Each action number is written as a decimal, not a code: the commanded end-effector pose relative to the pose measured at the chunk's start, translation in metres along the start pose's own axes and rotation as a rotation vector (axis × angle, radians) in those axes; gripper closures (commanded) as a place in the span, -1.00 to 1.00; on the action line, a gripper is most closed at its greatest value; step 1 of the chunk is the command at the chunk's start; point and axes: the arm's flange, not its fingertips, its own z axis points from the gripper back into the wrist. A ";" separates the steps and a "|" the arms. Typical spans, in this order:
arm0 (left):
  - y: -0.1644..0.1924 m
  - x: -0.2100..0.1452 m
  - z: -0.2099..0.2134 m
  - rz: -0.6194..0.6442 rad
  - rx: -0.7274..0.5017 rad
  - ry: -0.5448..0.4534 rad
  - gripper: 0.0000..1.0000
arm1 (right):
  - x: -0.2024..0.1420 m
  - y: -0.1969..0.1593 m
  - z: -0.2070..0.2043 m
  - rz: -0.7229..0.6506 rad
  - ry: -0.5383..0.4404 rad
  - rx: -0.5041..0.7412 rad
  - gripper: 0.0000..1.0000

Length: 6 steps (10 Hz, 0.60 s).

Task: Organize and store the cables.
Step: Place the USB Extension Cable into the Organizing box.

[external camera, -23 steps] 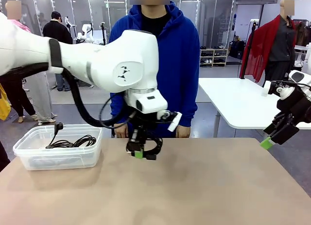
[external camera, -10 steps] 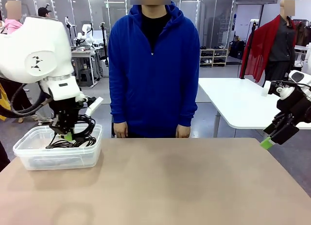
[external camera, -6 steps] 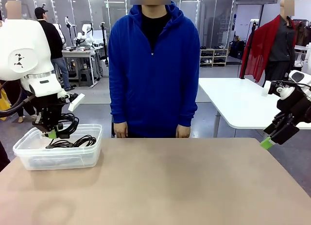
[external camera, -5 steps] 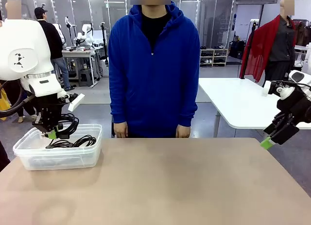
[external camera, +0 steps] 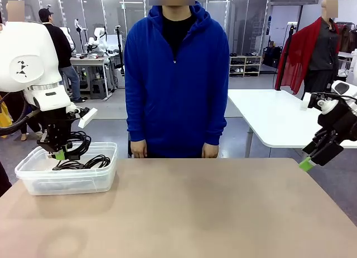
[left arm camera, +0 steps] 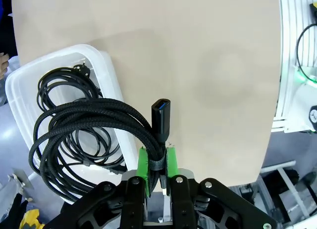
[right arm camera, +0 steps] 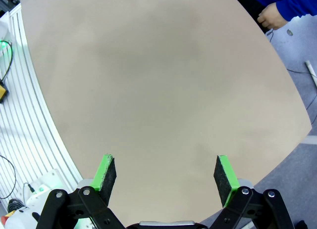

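The left arm has carried its cable across the bench, from the middle over to the far left, and it is now hanging over the plastic box (external camera: 66,177). The left end effector (left arm camera: 157,162) is squeezing tight on a coiled black cable (left arm camera: 86,135), pinching the cord just under its plug (left arm camera: 161,115). The round loop is dangling to one side of the fingers. Another coiled cable (external camera: 82,164) is already lying inside the box. The right end effector (right arm camera: 166,172) is waiting at the right edge of the bench with its fingers spread wide and nothing in them. The person in the blue hoodie (external camera: 176,79) is standing at the far side with hands (external camera: 210,151) hanging down.

What could go wrong: in the wrist view, part of the loop is hanging over the box wall, not over the inside. If the arm is letting go here, the cable may be catching on the rim and sliding out onto the bench. The loop may also be snagging on the fingers as they open.
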 end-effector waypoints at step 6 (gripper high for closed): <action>0.057 -0.002 0.001 -0.104 0.025 0.021 0.67 | 0.001 0.000 0.001 -0.002 0.005 0.005 -1.00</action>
